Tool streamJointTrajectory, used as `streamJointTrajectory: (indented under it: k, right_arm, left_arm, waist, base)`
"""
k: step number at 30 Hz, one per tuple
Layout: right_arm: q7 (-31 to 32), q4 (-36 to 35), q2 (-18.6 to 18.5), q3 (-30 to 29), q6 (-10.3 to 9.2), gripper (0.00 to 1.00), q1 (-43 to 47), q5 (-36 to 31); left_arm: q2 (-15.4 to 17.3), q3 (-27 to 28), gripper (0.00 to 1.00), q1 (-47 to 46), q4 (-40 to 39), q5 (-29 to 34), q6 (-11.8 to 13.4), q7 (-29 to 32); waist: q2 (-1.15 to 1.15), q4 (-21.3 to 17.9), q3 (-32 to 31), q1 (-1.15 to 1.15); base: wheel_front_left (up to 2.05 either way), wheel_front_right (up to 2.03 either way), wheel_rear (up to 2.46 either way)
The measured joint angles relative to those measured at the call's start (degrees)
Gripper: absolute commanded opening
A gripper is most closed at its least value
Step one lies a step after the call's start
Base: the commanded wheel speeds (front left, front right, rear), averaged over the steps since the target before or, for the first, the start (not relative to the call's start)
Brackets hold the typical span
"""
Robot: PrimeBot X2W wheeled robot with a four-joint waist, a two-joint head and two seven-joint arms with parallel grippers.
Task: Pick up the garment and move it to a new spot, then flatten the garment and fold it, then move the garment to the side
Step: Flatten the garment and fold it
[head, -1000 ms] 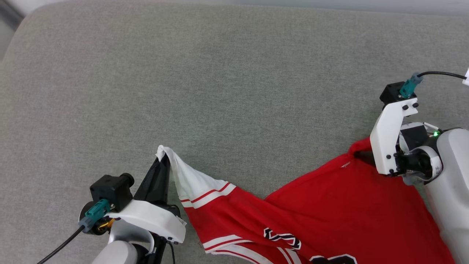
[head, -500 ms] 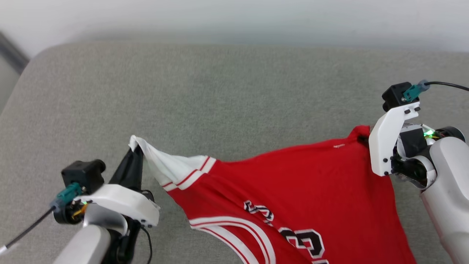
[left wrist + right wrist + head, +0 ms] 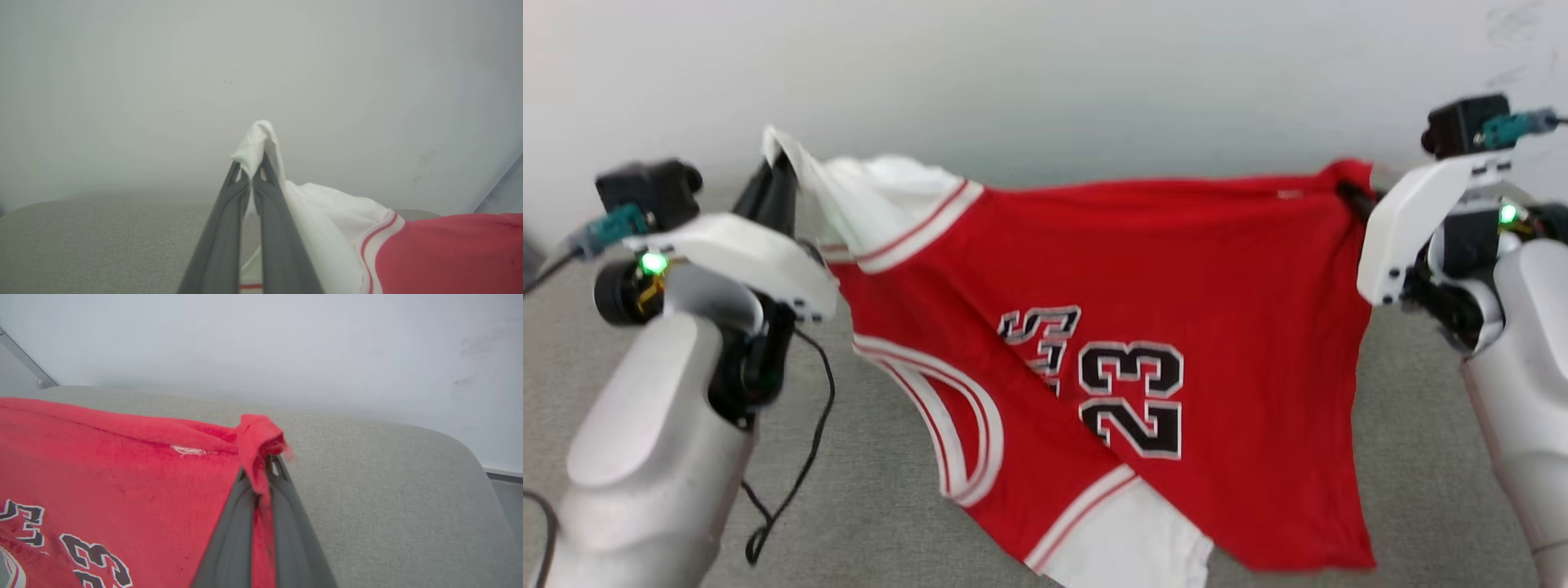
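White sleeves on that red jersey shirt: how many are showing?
2. One white sleeve is pinched in the left gripper, up top; the other hangs at the red jersey shirt's lower edge. None seems hidden.

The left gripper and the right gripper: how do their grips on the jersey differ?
The left gripper pinches the tip of a white sleeve; the right gripper pinches a red edge. The left gripper's tuft is a small point; the right gripper's is a thicker bunch. Both are shut on the jersey, which hangs stretched between them.

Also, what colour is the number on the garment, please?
Black with a white outline on the red garment; clearest in the head view.
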Motion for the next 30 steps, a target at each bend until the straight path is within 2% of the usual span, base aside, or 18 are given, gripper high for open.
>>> streamJointTrajectory:
  k: [7, 18, 25, 30]
  right_arm:
    - [-3.6, 0.1, 0.3, -2.9, 0.00, 0.00, -9.2, -3.1]
    - [-7.1, 0.4, 0.3, -8.3, 0.02, 0.00, -25.6, -7.1]
    - [-9.9, 1.4, 0.9, -9.9, 0.02, 0.00, -35.8, -9.3]
    - [-12.1, 2.4, 1.4, -10.0, 0.02, 0.00, -41.3, -9.9]
  left_arm:
    - [0.1, -0.4, 0.00, -15.4, 6.9, 3.0, -2.3, -1.1]
    - [1.4, -0.6, 0.00, -39.5, 13.2, 7.8, -4.4, -2.3]
    - [2.1, 0.9, 0.00, -51.3, 15.6, 8.1, -4.9, -3.1]
    - [2.8, 1.0, 0.00, -56.3, 17.3, 8.7, -5.3, -3.8]
  waist:
    - [0.00, -1.0, 3.6, 0.00]
    - [0.00, -1.2, 13.5, 0.01]
    - [0.00, -1.8, 21.3, 0.02]
    - [0.00, -2.4, 27.1, 0.02]
  base:
    - [0.00, 0.00, 0.00]
    - [0.00, 0.00, 0.00]
    - [0.00, 0.00, 0.00]
    - [0.00, 0.00, 0.00]
